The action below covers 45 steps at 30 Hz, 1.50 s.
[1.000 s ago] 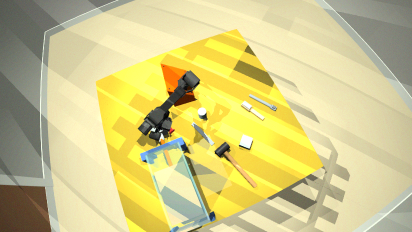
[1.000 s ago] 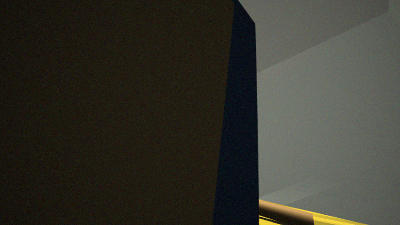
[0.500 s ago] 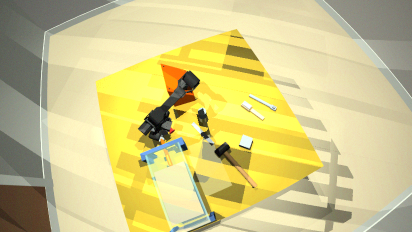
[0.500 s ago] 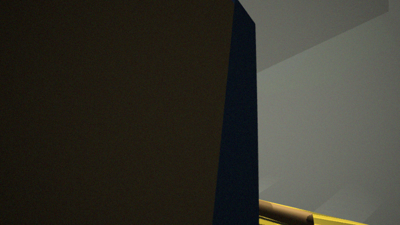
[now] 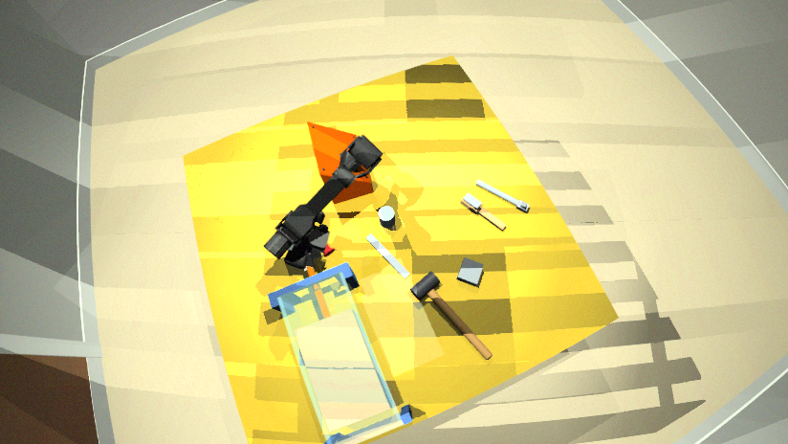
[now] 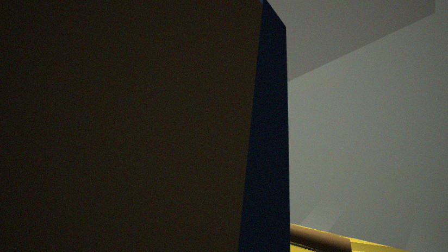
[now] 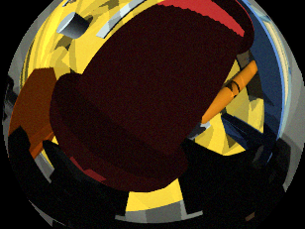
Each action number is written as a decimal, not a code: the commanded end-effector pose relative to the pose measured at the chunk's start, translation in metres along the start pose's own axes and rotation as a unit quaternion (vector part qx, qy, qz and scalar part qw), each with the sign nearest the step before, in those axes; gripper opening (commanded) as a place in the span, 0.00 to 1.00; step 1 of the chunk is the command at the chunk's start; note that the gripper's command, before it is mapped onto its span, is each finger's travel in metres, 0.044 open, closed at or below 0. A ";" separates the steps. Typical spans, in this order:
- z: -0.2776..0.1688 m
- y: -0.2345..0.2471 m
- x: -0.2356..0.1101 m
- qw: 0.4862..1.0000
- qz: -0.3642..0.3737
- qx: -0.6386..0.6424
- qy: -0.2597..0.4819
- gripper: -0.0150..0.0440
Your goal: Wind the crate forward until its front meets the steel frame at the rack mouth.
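Observation:
My gripper (image 5: 310, 255) is down at the hand winch, just in front of the blue steel frame (image 5: 336, 271) (image 7: 265, 66) at the mouth of the clear-panelled cubby (image 5: 380, 374). It is shut on the red grip of the winch handle (image 5: 329, 250) (image 7: 152, 86), which fills the wrist view. The winch itself is hidden under my hand. The orange strap (image 5: 319, 300) (image 7: 230, 89) runs from the winch through the frame to the tan crate (image 5: 336, 352), which sits flat inside the cubby, back from the frame.
A mallet (image 5: 448, 314) (image 6: 316, 239), a grey block (image 5: 470, 271), a flat steel strip (image 5: 387, 255), a white cylinder (image 5: 386, 214), a small scraper (image 5: 482, 210) and a steel bar tool (image 5: 502, 195) lie to the right. The arm's orange base plate (image 5: 330, 154) is behind. The exterior view is mostly blocked by a dark face.

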State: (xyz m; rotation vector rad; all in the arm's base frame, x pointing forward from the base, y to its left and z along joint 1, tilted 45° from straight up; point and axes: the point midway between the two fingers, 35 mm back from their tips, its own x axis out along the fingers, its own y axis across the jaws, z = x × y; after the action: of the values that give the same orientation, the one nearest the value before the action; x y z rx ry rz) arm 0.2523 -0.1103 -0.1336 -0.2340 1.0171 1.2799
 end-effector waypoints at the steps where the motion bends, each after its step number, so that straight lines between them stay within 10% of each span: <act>1: 0.000 -0.001 0.000 1.000 -0.003 -0.003 0.000 0.41; 9: 0.000 -0.001 0.000 1.000 -0.003 -0.003 0.000 0.25; 45: -0.006 -0.002 -0.002 0.998 -0.005 0.041 -0.041 0.25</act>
State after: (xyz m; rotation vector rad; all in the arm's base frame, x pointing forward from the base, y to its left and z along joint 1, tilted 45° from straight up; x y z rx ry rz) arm 0.2506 -0.1160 -0.1343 -0.1388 0.9820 1.2375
